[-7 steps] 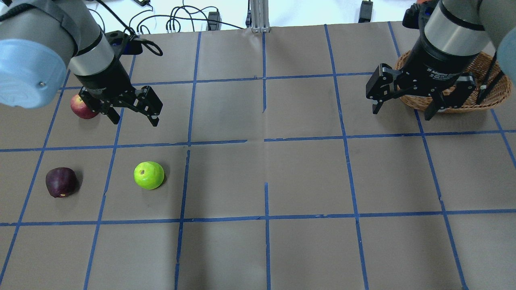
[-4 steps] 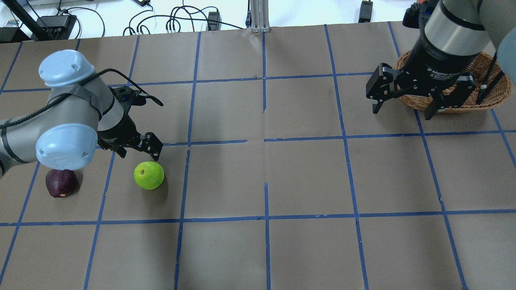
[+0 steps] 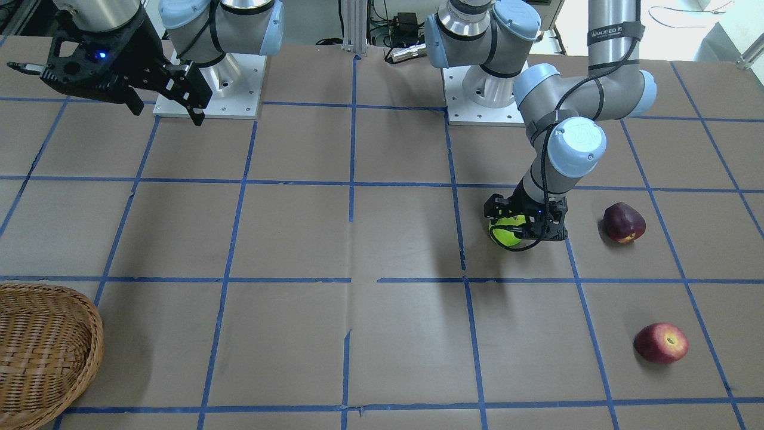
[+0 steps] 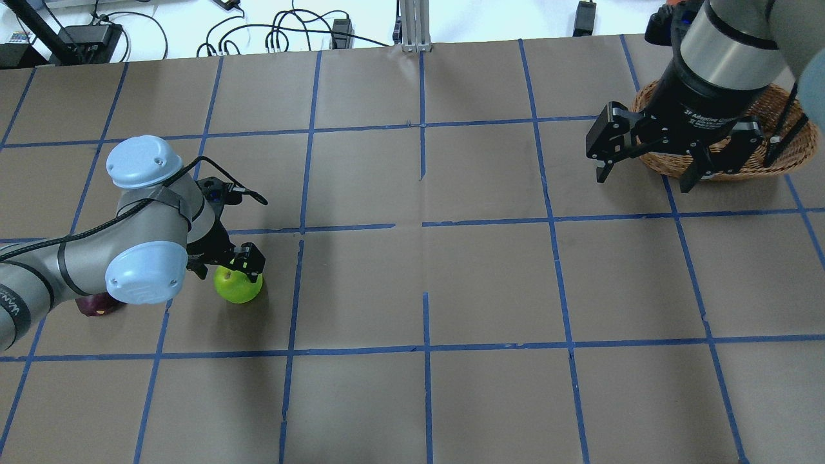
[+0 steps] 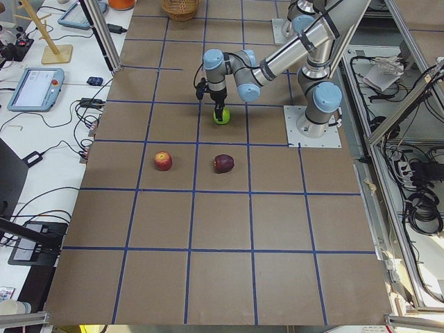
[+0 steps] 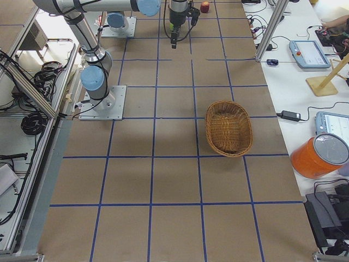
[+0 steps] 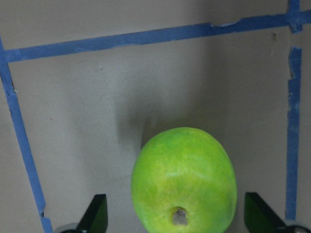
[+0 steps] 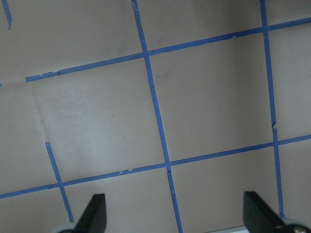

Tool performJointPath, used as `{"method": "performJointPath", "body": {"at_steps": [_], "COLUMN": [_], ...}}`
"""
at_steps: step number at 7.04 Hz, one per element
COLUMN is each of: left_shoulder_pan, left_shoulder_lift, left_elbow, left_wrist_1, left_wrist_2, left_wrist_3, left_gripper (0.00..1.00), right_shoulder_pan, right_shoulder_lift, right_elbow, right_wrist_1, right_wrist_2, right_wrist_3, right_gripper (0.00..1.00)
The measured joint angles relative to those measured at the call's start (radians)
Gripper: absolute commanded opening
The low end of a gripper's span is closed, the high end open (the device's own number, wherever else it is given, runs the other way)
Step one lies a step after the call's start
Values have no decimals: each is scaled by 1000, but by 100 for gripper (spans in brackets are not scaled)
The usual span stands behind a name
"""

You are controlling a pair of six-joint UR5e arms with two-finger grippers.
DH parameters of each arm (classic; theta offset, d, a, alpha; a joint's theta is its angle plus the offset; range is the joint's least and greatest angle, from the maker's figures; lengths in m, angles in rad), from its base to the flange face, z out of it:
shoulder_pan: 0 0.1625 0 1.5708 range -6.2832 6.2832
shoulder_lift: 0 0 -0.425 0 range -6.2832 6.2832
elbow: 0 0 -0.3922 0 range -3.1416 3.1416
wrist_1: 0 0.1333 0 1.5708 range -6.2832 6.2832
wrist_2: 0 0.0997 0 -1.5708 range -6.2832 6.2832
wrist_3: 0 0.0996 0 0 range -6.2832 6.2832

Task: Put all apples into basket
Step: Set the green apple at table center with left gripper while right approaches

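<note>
The lime-green apple (image 4: 240, 288) lies on the brown paper table at the left. My left gripper (image 4: 236, 269) is low over it and open. In the left wrist view the apple (image 7: 183, 182) sits between the two fingers (image 7: 95, 214), with gaps on both sides. The maroon apple (image 3: 624, 222) lies beside it, mostly hidden behind my left arm in the overhead view. The red apple (image 3: 661, 343) lies farther out; my left arm hides it in the overhead view. The wicker basket (image 4: 783, 162) stands at the far right. My right gripper (image 4: 644, 175) hangs open and empty above bare table, well short of the basket.
Blue tape lines divide the brown paper into squares. Cables and an aluminium post (image 4: 412, 26) run along the far table edge. The arm bases (image 3: 209, 89) stand on the robot's side. Screens and an orange container (image 6: 319, 158) sit on a side bench.
My left gripper has come down from high above the table to the green apple and now straddles it. The right arm has not moved.
</note>
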Motion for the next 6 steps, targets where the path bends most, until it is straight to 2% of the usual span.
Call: {"method": "performJointPath", "body": {"at_steps": [1,2,3,4,5,6], "left_shoulder_pan": [0,0,0,-6,-21,-59], "left_shoulder_lift": [-21,-34,-40,-44,-45,-46], "left_elbow": [-2,-1,2,13,45,108], "left_wrist_1": [7,22,37,41,21,-36], "left_wrist_2": [0,-1,-3,-17,-50,-84], "left_wrist_3": [-6,-11,-35,-110,-221,-348], "left_gripper": [84,49,38,38,32,31], "right_shoulder_pan": [0,0,0,0,0,0], "right_shoulder_lift": [0,0,0,0,0,0], "right_elbow": [0,-1,-1,-1,-1,-1], "right_wrist_1": [0,-2,-5,-6,-6,-7], "right_wrist_2": [1,1,2,2,3,3], "right_wrist_3": [0,0,0,0,0,0], "right_gripper": [100,100,100,100,100,100]}}
